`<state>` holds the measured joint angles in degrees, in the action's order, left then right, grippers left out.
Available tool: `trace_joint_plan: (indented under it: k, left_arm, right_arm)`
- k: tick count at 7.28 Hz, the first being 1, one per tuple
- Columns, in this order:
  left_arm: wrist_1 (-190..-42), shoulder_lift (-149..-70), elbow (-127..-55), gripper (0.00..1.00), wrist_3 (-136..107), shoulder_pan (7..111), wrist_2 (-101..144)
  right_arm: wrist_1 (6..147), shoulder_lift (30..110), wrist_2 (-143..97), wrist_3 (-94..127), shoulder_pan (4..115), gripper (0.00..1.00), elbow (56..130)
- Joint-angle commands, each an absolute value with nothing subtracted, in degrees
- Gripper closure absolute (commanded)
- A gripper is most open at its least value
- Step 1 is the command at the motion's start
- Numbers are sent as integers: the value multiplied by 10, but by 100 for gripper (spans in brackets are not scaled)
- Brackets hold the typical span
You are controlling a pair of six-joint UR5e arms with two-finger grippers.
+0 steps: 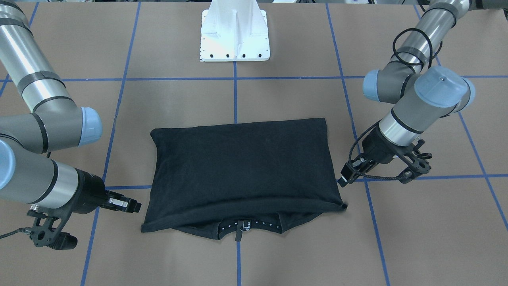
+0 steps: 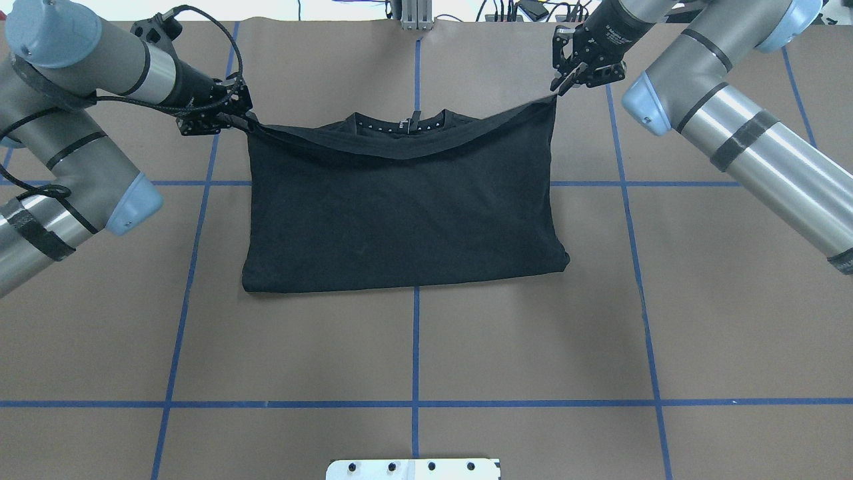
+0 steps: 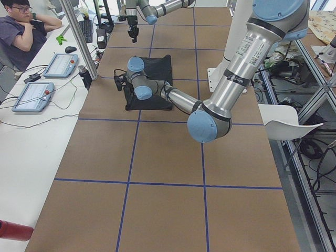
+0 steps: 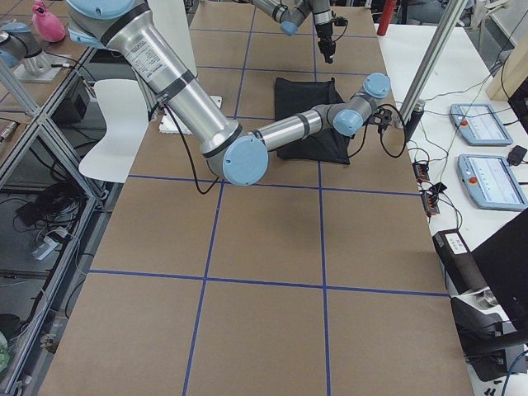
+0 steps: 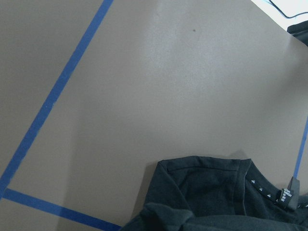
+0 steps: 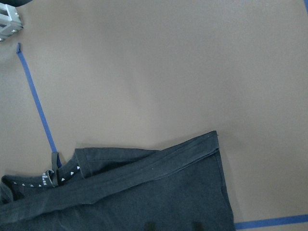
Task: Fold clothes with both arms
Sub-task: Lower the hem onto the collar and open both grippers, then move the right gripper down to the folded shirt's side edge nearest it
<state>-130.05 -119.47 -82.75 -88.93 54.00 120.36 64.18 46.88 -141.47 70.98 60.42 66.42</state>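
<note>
The black shirt (image 2: 400, 213) lies folded flat mid-counter (image 2: 413, 347), collar at the far edge. The left tool (image 2: 230, 119) and right tool (image 2: 566, 83), both spread, sit just beside its far corners, pinching nothing.

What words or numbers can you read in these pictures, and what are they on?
Nothing here can be read clearly.
Neck tag of the T-shirt: white print, too small to read.
Neck tape beside it: only white triangles, no letters.
Stickers on the left arm and right arm: blurred.
White lettering at the right arm's wrist: blurred.
</note>
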Motion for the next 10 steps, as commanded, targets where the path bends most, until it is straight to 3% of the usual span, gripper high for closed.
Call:
trace_joint_plan:
  k: [1, 4, 10]
  left_arm:
    - [-1301, -1195, -831, 0, -887, 542, 1187]
    - [-1268, -1195, -858, 0, -888, 546, 1192]
    - [-1223, -1195, -922, 0, -887, 551, 1187]
  right_arm:
    - [642, 468, -1412, 710, 604, 0, 664]
    - [644, 486, -1413, 722, 582, 0, 704]
    - [643, 648, -1412, 712, 465, 0, 855]
